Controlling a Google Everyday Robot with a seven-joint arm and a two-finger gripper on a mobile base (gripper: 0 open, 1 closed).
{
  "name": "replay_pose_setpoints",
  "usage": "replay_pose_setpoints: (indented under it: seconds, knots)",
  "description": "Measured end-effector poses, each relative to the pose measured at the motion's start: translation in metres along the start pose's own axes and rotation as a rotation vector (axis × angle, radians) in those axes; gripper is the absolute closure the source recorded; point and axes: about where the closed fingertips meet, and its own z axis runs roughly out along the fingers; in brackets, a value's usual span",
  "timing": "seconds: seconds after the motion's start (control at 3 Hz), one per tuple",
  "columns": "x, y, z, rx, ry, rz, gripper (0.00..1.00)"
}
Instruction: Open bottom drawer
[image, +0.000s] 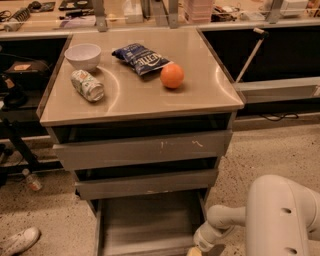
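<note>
The bottom drawer (150, 220) is the narrowest of three grey metal drawers under the tabletop. It stands pulled out, and its flat grey tray shows below the mid-width drawer front (147, 183). Its front panel lies at the lower edge of the view. My gripper (195, 251) is at the drawer's front right corner, mostly cut off by the lower edge. My white arm (280, 215) reaches in from the lower right. The widest drawer front (142, 150) with white scratch marks is shut.
On the tabletop (210, 85) are a white bowl (83, 55), a can on its side (87, 85), a blue chip bag (142, 58) and an orange (172, 75). A white shoe (19, 241) and a small bottle (31, 180) lie on the floor at left. Dark shelving stands behind.
</note>
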Motion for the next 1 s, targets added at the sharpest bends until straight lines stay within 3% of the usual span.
replay_pose_setpoints:
  seconds: [0.67,1.0]
  knots:
    - [0.061,0.046,-0.016,0.012,-0.034,0.148,0.00]
    - [0.061,0.046,-0.016,0.012,-0.034,0.148,0.00]
